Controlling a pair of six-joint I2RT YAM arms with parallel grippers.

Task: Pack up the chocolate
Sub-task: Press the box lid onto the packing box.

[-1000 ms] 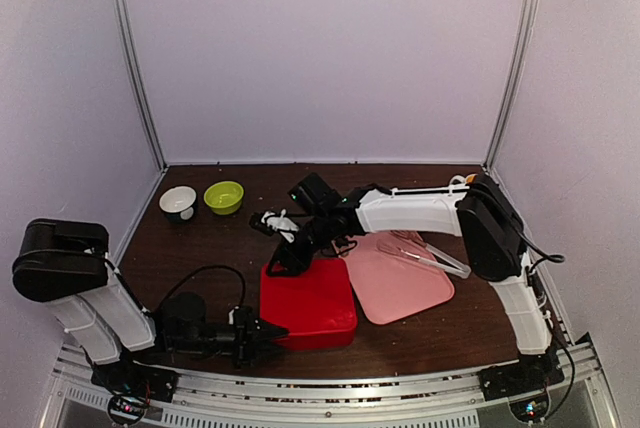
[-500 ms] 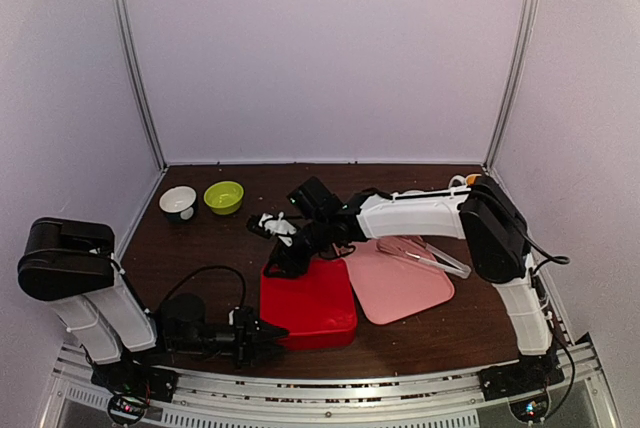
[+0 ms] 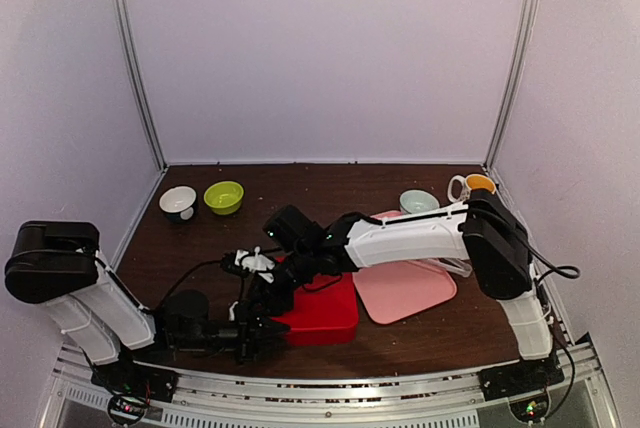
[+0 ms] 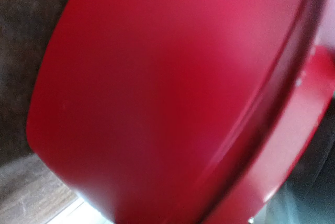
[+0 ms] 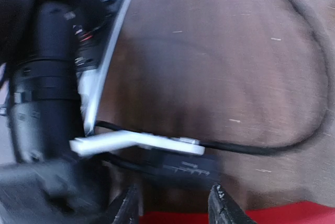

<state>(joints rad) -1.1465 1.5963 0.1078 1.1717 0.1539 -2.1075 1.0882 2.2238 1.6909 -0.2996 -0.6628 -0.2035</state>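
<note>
A red box [image 3: 325, 313] sits on the dark wooden tabletop [image 3: 200, 243] near the front edge, and a pink lid [image 3: 410, 288] lies flat just to its right, touching or almost touching it. The left arm lies low along the front, with the left hand [image 3: 262, 333] at the box's near left corner. Its wrist view is filled by the red wall of the box, with no fingers showing, so I cannot tell how far that hand is open or whether it has a hold of the box. The right arm reaches across the lid and the box toward the left. The right hand [image 5: 174, 188] hovers by the box's left side with its two fingers [image 5: 131, 203] apart and nothing between them, above bare wood and a black cable [image 5: 251, 148]. A white bowl [image 3: 178, 202] and a green bowl [image 3: 223, 196] stand side by side at the back left, and a pale bowl [image 3: 418, 201] and a mug [image 3: 470, 186] at the back right. The chocolate cannot be made out in any view.
</note>
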